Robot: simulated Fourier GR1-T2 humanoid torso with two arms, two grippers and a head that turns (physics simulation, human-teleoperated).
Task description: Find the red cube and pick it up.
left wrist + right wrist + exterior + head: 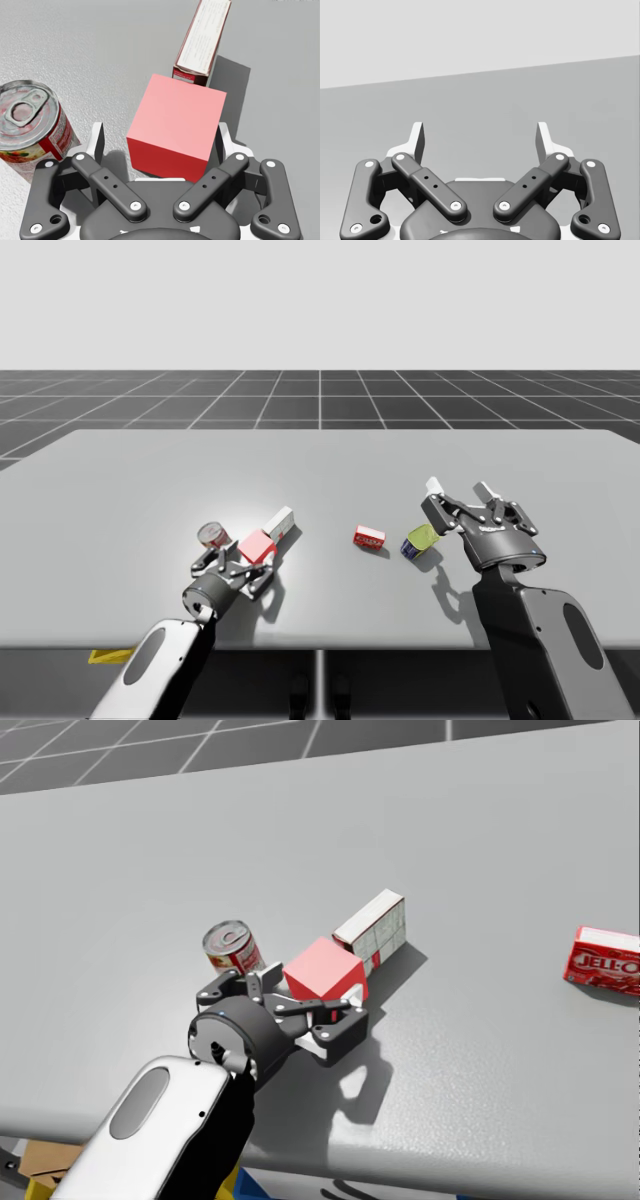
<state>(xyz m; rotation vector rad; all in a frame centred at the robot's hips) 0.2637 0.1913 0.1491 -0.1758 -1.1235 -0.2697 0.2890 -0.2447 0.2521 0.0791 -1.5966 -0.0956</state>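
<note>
On the desk [330, 465], near left, left gripper [160, 132] fingers open around red cube [175, 125]: found, not gripped or lifted; right gripper [480, 132] fingers open.

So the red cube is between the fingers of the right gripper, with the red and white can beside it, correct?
No. The left wrist view shows the red cube between the fingers of the left gripper, not the right gripper. The red and white can is indeed beside it.
</note>
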